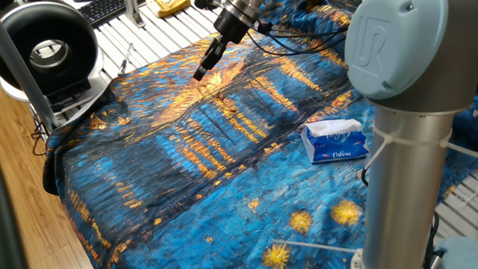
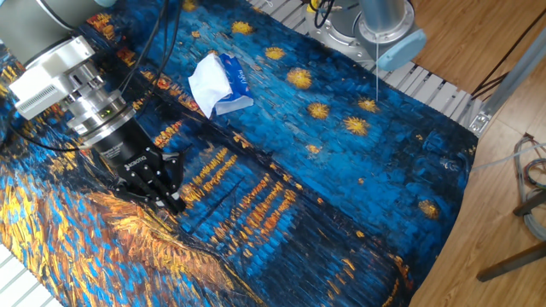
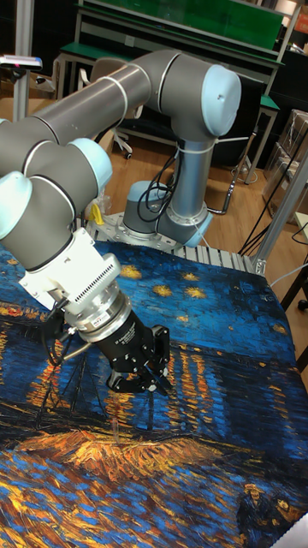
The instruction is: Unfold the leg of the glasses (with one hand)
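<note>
Now gripper hangs over painted cloth, black jaws nearly together, nothing visibly pinched; thin wire glasses lie just below tips, hard to see.

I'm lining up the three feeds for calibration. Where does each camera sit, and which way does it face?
One fixed view: behind the arm's base column, looking over the tissue pack to the gripper.
The other fixed view: high on the opposite side, looking down at the gripper and back to the base.
Tall fixed view: high, facing the whole arm.
Both fixed views share the tissue pack.
</note>
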`<state>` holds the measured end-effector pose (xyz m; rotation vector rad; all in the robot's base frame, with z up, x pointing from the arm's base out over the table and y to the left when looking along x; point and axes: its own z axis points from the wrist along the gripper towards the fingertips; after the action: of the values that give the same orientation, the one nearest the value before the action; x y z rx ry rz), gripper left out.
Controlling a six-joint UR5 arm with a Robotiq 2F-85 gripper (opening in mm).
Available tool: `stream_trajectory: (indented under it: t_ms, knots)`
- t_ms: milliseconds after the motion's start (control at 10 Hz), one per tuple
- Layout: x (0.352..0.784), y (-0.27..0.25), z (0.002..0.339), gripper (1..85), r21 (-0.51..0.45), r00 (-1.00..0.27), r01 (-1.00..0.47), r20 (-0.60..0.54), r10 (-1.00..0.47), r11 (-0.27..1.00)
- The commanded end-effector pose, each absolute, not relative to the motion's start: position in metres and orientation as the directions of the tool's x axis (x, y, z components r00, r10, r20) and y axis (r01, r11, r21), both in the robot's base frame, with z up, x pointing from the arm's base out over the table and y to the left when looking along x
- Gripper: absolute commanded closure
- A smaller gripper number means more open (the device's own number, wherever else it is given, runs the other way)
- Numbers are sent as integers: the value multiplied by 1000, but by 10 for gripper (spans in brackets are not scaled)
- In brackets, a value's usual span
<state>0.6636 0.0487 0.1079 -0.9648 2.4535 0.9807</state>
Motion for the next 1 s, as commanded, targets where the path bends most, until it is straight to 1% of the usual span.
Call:
stream_trajectory:
  t_ms: [0,400,700,900]
  knots:
    - [663,42,108,683,469,-714,-698,-513,-477,541]
    - [667,37,92,680,441,-738,-671,-479,-475,597]
    - [665,59,77,670,449,-820,-559,-422,-386,697]
    - [662,70,65,663,431,-870,-474,-363,-334,768]
